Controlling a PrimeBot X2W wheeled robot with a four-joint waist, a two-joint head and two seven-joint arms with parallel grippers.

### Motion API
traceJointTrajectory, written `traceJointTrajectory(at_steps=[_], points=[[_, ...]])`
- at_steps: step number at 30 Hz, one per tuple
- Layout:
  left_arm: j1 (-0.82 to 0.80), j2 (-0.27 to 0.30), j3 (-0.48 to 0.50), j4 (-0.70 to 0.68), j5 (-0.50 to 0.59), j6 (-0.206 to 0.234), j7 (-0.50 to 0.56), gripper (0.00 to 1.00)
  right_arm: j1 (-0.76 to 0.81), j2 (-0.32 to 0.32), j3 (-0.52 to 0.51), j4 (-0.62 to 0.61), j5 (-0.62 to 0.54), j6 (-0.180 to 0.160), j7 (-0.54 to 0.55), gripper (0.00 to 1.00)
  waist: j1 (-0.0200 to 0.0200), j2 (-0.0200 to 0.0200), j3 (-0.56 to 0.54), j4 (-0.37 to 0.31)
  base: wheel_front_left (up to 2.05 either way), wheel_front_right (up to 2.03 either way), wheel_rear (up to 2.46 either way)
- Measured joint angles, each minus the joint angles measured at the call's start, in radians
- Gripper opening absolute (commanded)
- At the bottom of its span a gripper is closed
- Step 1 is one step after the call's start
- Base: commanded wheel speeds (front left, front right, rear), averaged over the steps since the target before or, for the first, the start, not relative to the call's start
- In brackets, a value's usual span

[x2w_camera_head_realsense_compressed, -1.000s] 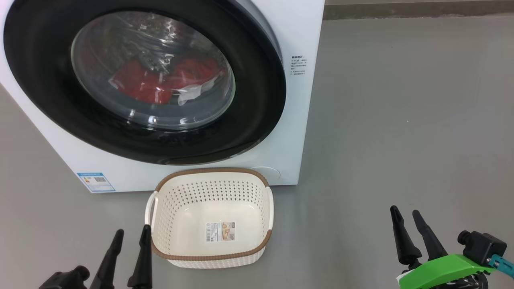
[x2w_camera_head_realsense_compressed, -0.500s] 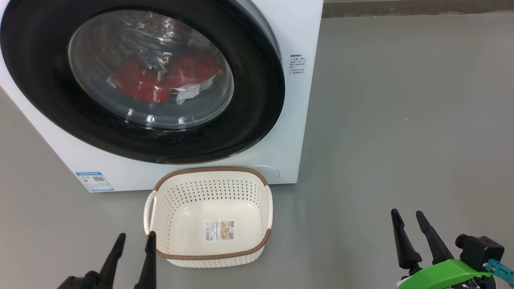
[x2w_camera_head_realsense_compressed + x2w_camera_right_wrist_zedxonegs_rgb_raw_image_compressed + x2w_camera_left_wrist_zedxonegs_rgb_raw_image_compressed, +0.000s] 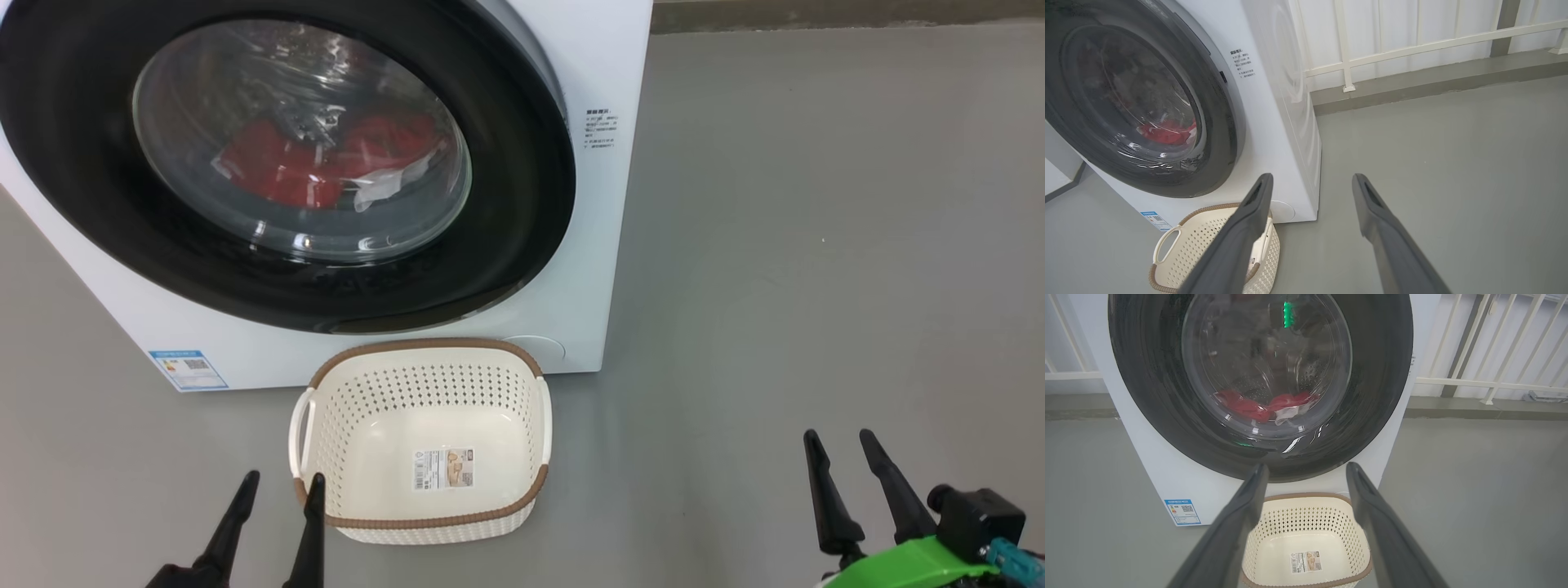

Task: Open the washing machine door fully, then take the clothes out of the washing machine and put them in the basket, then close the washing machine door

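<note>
- Clothes (image 3: pixel 318 163) lie low in the drum, a red piece with a pale piece at its right, seen through the glass.
- washing machine door (image 3: pixel 522 212), black-rimmed, sits closed on the front of the white washing machine (image 3: pixel 608 57), which stands on the grey floor (image 3: pixel 816 245).
- basket (image 3: pixel 433 520) stands on the floor just in front of the machine's lower edge, below the door; a paper label (image 3: pixel 443 469) lies on its bottom.
- left claw (image 3: pixel 284 476) hangs released, fingers spread and empty, at the basket's near left corner. One fingertip overlaps the rim in the head view; whether they touch cannot be told.
- right claw (image 3: pixel 837 434) is released too, fingers apart and empty, over the floor well to the right of the basket.
- blue sticker (image 3: pixel 188 369) sits at the machine's lower left front corner.
</note>
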Motion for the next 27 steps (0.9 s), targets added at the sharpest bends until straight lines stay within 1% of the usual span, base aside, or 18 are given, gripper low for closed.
traceJointTrajectory(at_steps=[6,13,25,26,27], points=[[0.000,0.000,0.003,0.006,0.059,0.000,-0.017,1.00,0.018,0.000,-0.004,-0.001,-0.058,0.000,-0.019,1.00,0.0000,0.0000,-0.002,-0.001,0.00,0.00,0.00],[0.002,0.000,0.007,0.032,0.053,0.000,-0.018,1.00,0.033,0.000,-0.011,0.000,-0.058,0.000,-0.020,1.00,0.0000,0.0000,-0.009,-0.001,0.00,0.00,0.00],[0.003,0.000,0.007,0.034,0.046,0.000,-0.018,1.00,0.038,0.000,-0.014,-0.002,-0.057,0.000,-0.020,1.00,0.0000,0.0000,-0.007,0.002,0.00,0.00,0.00],[0.002,0.000,0.007,0.034,0.045,0.000,-0.018,1.00,0.037,-0.001,-0.009,-0.004,-0.047,0.000,-0.020,0.79,0.0000,0.0000,-0.006,0.003,0.00,0.00,0.00],[0.002,-0.001,0.007,0.034,0.045,0.000,-0.018,1.00,0.037,-0.001,-0.002,-0.005,-0.033,0.000,-0.020,0.02,0.0000,0.0000,-0.005,0.004,0.00,0.00,0.00]])
